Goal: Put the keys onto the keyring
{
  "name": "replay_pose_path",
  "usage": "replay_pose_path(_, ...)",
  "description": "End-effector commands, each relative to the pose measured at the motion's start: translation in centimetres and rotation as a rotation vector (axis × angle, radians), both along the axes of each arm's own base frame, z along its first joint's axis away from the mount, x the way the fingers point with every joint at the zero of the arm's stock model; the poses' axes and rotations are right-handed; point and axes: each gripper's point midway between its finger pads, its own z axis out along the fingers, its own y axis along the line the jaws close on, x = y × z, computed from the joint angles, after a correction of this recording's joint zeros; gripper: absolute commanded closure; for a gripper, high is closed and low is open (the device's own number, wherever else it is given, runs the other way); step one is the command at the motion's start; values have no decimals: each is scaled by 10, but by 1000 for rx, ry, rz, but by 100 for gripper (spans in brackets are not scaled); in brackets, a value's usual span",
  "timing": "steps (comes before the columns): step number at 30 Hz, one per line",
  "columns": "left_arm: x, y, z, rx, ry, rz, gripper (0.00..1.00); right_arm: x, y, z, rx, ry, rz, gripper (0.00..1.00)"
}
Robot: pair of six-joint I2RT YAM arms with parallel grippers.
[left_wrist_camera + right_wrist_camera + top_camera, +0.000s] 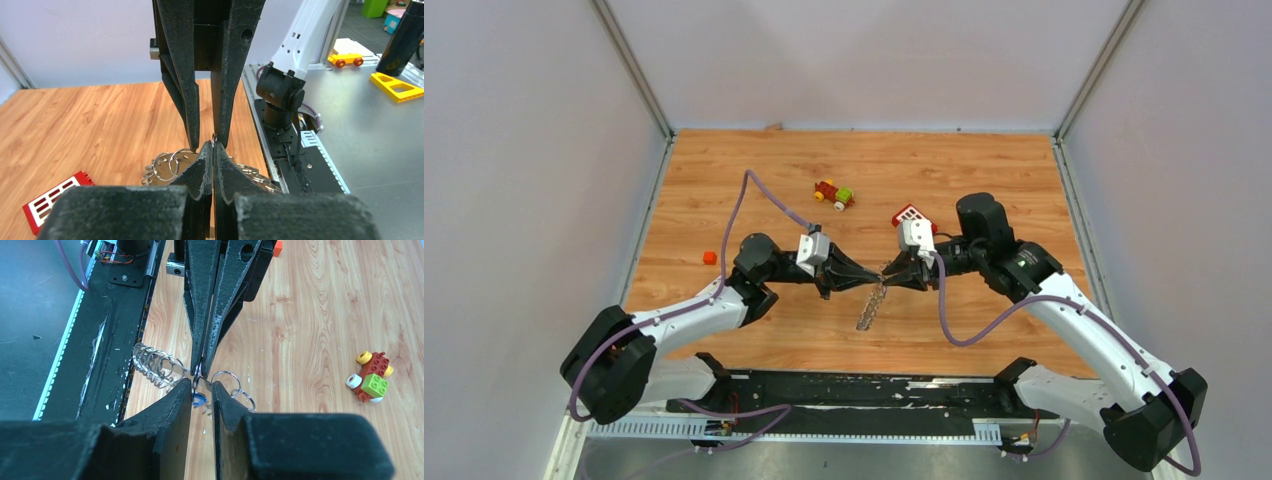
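Note:
My two grippers meet tip to tip over the near middle of the table. The keyring (869, 305), a bunch of silver rings and keys, hangs from where they meet down toward the wood. It also shows in the left wrist view (167, 165) and the right wrist view (152, 365). My left gripper (214, 146) is shut on a thin metal edge of the keyring. My right gripper (202, 386) is nearly closed on a flat metal piece, and the blue-headed key (199, 400) hangs just under its tips. The dark key does not show.
A red block with white squares (912, 215) lies just behind the right gripper. A red-yellow-green toy (834, 194) sits further back. A small orange cube (709, 257) lies at the left. The black base rail (844, 385) runs along the near edge.

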Motion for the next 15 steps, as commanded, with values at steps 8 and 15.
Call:
replay_pose_path(8, 0, 2, 18, -72, -24, 10, 100, 7, 4, 6, 31, -32, -8, 81)
replay_pose_path(15, -1, 2, 16, -77, -14, 11, 100, 8, 2, 7, 32, -56, -18, 100)
